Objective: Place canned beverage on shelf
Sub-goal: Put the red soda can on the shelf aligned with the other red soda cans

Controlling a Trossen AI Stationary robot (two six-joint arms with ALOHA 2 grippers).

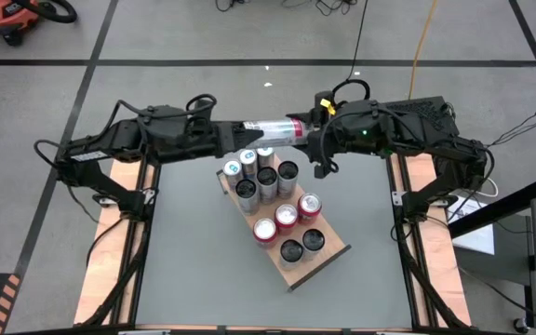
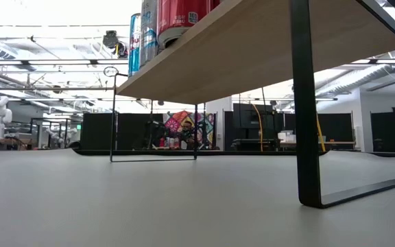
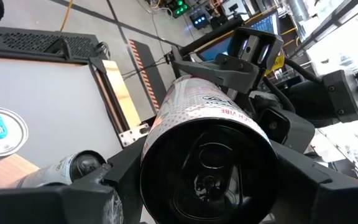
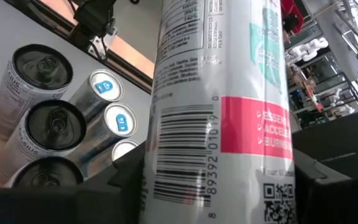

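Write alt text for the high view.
Seen from above, the left gripper and right gripper both grasp one slim silver-and-pink can, held horizontally between them above the far end of the wooden shelf. About a dozen cans stand upright on the shelf, set diagonally on the grey table.

Orange shop vacuum on the floor, yellow cable — colourful display far off

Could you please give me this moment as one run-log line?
left gripper: holds can | right gripper: holds same can | can: horizontal, above shelf | phase: handover
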